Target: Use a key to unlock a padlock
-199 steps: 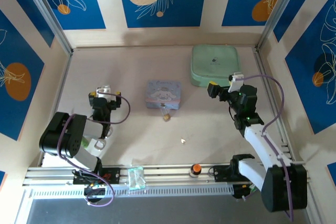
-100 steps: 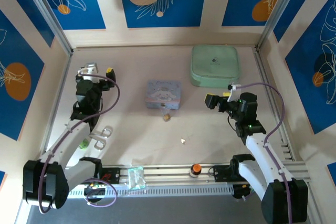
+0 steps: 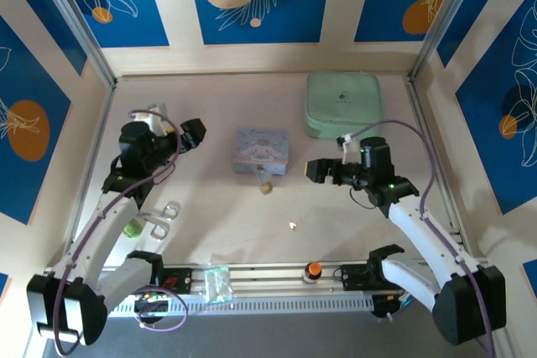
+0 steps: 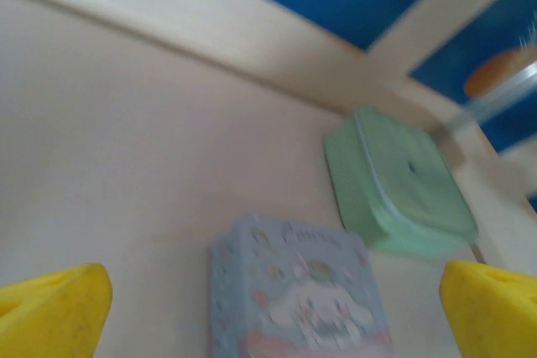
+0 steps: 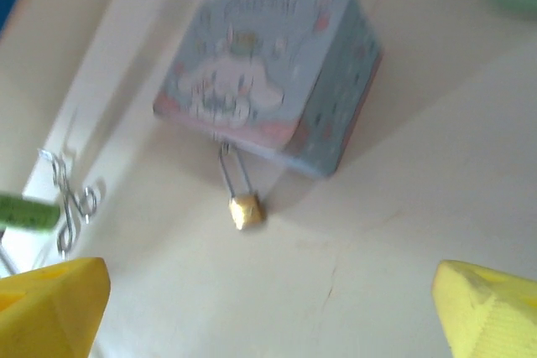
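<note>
The padlock point(image 3: 265, 184) is a small brass body on the table, its thin silver shackle point(image 5: 231, 172) hooked to the front of the blue cartoon tin point(image 3: 262, 150). It shows in the right wrist view as the padlock point(image 5: 245, 210) below the tin point(image 5: 268, 73). The key point(image 3: 293, 225) is a pale speck lying loose on the table, nearer to me than the padlock. My right gripper point(image 3: 323, 169) hovers to the right of the tin, open and holding nothing point(image 5: 268, 308). My left gripper point(image 3: 186, 135) hangs to the left of the tin, open and holding nothing point(image 4: 273, 316).
A mint-green case point(image 3: 342, 104) lies behind the tin at the back right. A metal scissor-like tool point(image 3: 164, 211) and a green piece point(image 3: 132, 229) lie at the left. An orange-topped knob point(image 3: 313, 270) and a plastic bag point(image 3: 216, 282) sit on the front rail.
My left arm has unfolded and swung its gripper right, toward the tin. My right gripper has moved left and forward, nearer the tin and padlock. Both stayed open.
</note>
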Controlling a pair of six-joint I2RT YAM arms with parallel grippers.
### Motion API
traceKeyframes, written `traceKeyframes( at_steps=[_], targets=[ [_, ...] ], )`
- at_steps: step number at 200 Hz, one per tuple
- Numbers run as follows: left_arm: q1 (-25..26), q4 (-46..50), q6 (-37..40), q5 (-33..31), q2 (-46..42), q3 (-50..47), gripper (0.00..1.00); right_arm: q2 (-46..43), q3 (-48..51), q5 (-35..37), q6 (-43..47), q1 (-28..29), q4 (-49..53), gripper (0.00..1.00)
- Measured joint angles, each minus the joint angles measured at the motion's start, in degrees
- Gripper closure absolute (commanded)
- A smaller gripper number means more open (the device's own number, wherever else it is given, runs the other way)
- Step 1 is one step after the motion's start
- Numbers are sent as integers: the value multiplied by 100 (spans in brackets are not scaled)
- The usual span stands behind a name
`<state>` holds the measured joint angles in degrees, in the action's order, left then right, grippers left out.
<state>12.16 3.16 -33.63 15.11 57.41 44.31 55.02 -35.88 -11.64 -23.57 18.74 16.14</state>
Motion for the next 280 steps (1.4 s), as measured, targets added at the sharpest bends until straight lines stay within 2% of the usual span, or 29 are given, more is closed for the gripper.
traceKeyframes(
  at_steps=[27,57,95,127,156,228,280],
  targets=[
    [756,686,-61,363,223,50,1,450,-68,334,-131,885,461,12],
    [1453,839,-293,463,120,-184,3,1012,-68,682,-407,1731,675,30],
    [2295,844,-778,133,-83,-704,4,1569,-68,1217,-743,2712,710,35],
    [2857,804,-1113,-170,-83,-992,4,1843,-68,1611,-925,3032,719,46],
    [3106,715,-1307,-389,-66,-1075,4,2070,-72,1926,-1008,3263,765,53],
    [3233,341,-1484,-520,205,-1078,3,2214,-125,2461,-1187,3733,962,59],
    [3261,192,-1569,-538,356,-1080,3,2433,-131,2695,-1233,3866,1027,63]
  ],
)
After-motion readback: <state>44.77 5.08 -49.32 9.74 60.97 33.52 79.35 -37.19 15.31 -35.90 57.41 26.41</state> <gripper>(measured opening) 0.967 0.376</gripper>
